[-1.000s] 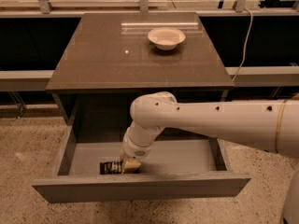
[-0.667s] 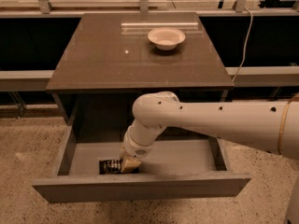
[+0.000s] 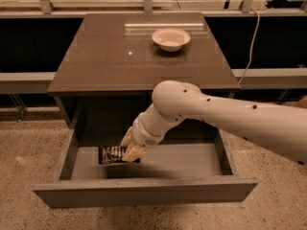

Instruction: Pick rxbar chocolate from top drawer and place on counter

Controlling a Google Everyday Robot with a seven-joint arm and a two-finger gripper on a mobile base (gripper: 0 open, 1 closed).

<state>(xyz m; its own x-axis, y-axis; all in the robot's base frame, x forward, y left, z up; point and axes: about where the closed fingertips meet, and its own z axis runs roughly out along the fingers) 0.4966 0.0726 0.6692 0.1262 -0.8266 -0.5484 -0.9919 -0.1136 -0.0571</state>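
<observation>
Top drawer (image 3: 144, 193) pulled open at lower centre of frame, rxbar chocolate (image 3: 110, 155) held just above its floor at the left side. White arm reaches in from the right, gripper (image 3: 131, 151) down inside the drawer at the bar's right end, closed on the bar. Counter (image 3: 120, 61) above holds a white bowl (image 3: 171, 39) at upper centre.

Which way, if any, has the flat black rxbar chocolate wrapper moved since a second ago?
Yes: the rxbar chocolate is higher in view, farther from the top drawer's grey front panel, gripper at its right end.
</observation>
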